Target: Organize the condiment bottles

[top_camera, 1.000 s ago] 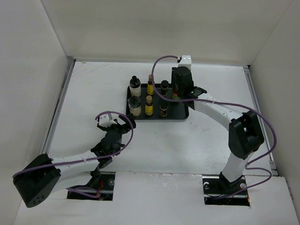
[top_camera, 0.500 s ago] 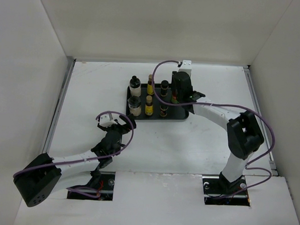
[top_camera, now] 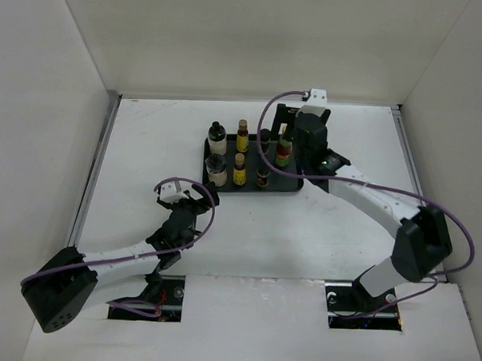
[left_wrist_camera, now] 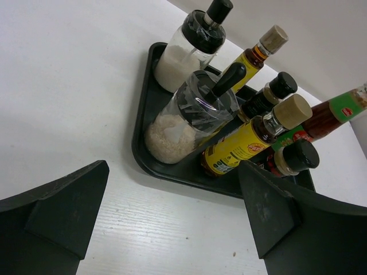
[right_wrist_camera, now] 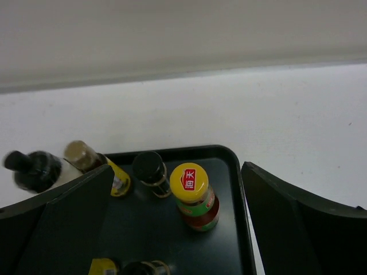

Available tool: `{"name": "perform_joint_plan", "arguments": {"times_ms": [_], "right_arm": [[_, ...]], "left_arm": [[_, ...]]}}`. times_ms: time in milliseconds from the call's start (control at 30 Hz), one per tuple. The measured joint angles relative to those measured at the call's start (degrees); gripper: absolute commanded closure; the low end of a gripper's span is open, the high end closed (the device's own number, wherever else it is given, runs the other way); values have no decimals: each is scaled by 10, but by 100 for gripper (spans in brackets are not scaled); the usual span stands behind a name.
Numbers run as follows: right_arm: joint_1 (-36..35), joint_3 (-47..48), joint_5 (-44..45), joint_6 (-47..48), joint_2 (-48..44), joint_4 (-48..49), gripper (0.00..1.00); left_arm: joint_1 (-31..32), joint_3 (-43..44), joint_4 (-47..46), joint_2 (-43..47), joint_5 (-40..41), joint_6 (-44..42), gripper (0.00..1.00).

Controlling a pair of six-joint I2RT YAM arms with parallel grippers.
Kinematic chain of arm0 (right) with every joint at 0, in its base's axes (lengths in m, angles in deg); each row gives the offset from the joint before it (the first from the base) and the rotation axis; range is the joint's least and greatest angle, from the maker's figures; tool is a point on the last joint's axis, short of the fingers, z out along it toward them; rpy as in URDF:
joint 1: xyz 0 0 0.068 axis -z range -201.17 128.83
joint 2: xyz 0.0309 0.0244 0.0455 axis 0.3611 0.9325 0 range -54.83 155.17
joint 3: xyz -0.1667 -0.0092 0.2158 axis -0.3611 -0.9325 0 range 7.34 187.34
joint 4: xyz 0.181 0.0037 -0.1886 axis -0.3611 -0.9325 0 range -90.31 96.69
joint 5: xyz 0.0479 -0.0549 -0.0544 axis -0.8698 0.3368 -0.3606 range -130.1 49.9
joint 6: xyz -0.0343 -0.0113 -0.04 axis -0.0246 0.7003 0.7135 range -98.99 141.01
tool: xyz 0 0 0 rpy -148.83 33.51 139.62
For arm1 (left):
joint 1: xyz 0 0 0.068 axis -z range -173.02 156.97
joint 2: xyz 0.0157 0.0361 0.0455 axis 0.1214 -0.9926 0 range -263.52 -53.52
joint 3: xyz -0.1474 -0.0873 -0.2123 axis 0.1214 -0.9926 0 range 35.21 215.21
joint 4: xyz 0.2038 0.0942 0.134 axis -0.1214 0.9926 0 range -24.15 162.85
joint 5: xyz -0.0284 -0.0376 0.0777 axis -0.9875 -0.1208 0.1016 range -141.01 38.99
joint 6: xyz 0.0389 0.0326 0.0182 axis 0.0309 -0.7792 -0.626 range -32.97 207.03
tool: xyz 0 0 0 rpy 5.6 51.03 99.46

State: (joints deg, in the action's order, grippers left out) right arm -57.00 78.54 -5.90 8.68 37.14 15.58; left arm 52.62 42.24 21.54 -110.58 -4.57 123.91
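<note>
Several condiment bottles stand upright on a black tray (top_camera: 293,185). There are two white ones with black caps (top_camera: 216,135) (top_camera: 217,171), two yellow-labelled (top_camera: 242,137) (top_camera: 239,171), short dark ones (top_camera: 263,177) and a red-green bottle with a yellow cap (top_camera: 284,150) at the tray's back right. My right gripper (top_camera: 288,119) hangs open above that bottle (right_wrist_camera: 195,195), its fingers (right_wrist_camera: 69,212) apart from it on both sides. My left gripper (top_camera: 194,196) rests open near the tray's front left corner (left_wrist_camera: 143,114), with only table between its fingers (left_wrist_camera: 63,206).
White walls close in the table at the back and on both sides. A metal strip (top_camera: 97,170) runs along the left edge. The right arm's purple cable (top_camera: 267,130) loops over the tray's back part.
My right gripper has opened and let go of the red-green bottle, then lifted. The bottle now stands free on the tray. The left arm has not moved.
</note>
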Motion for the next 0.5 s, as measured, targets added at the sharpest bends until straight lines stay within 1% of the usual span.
{"name": "perform_joint_plan", "arguments": {"times_ms": [133,233,300,400,500], "right_arm": [[-5,-61,9,-6,-116,30,0],[-5,-151,38,-21,-210,72,0],[2,-212,53,-32,-252,87,0],[25,-299,64,-58,-282,92,0],[50,-378,71,-102,-289,92,0]], "left_arm": [[3,14,10,0,-5,-5,0],[14,30,16,0,-9,-20,0],[17,39,17,0,-12,-30,0],[20,40,24,13,-17,-40,0],[24,43,57,57,-23,-42,0]]}}
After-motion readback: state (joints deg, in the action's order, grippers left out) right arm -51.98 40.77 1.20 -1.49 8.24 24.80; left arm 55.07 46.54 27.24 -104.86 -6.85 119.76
